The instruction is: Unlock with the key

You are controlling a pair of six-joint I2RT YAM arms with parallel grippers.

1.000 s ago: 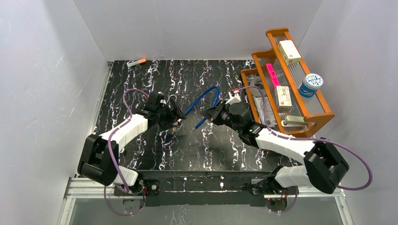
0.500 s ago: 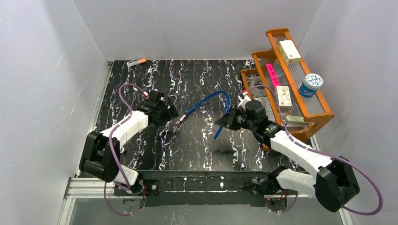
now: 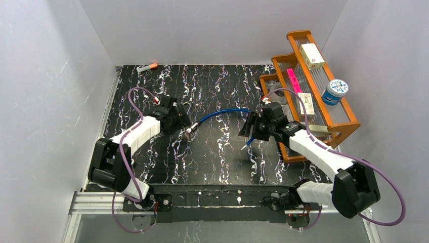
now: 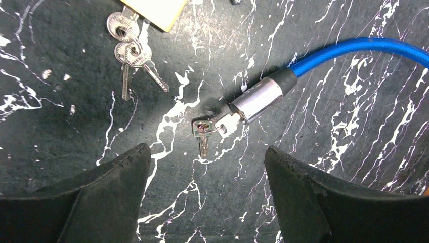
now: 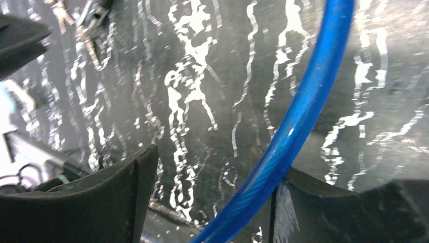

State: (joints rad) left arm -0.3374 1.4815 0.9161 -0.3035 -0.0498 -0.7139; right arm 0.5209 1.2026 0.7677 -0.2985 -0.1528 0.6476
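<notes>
A blue cable lock [image 3: 222,112] lies across the mat. Its silver cylinder end [image 4: 258,96] has a small key [image 4: 202,132] lying at its tip. I cannot tell if the key is inserted. My left gripper [image 4: 207,149] hovers open just short of the key, touching nothing, and also shows in the top view [image 3: 179,121]. My right gripper [image 3: 251,129] is open around the cable's other stretch. The blue cable [image 5: 298,116] runs between the jaws and leans on the right finger [image 5: 324,202]; the jaws do not clamp it.
A bunch of spare keys [image 4: 132,53] lies beside a yellow tag [image 4: 154,10] left of the cylinder. A wooden rack [image 3: 344,126] holding boxes and a round tub [image 3: 335,91] stands close behind the right arm. An orange marker [image 3: 147,67] lies at the back left.
My right gripper carried the cable to the right, then opened and let it go. The cable now lies flatter on the mat. The left gripper backed a little away from the key.
</notes>
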